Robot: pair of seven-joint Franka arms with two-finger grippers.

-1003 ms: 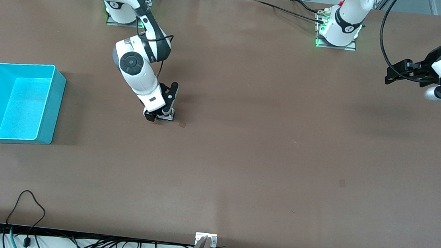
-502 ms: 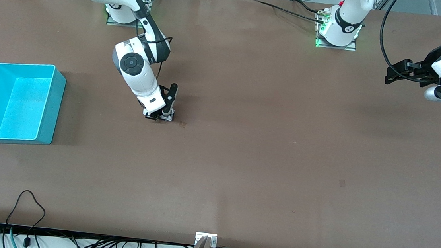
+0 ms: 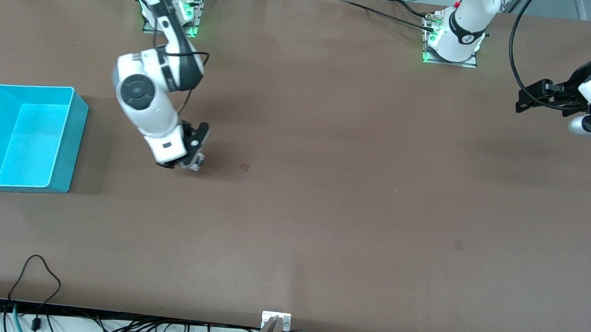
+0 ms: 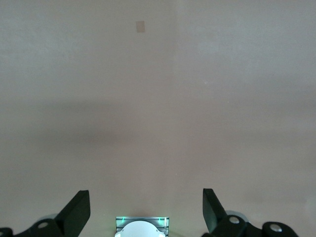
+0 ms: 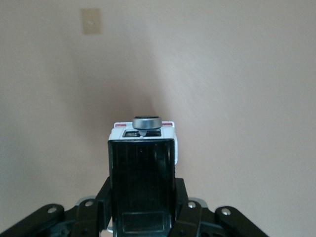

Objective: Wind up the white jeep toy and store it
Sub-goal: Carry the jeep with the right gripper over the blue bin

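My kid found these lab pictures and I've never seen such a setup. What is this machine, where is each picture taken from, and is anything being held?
These are two robot arms bolted to a brown table. One picture looks down from a high camera facing them; the other two come from cameras on each arm's wrist. The right gripper is shut on the white jeep toy, whose black roof fills the right wrist view, held low over the table. A turquoise bin sits toward the right arm's end. The left gripper waits at its own end, fingers open, holding nothing.
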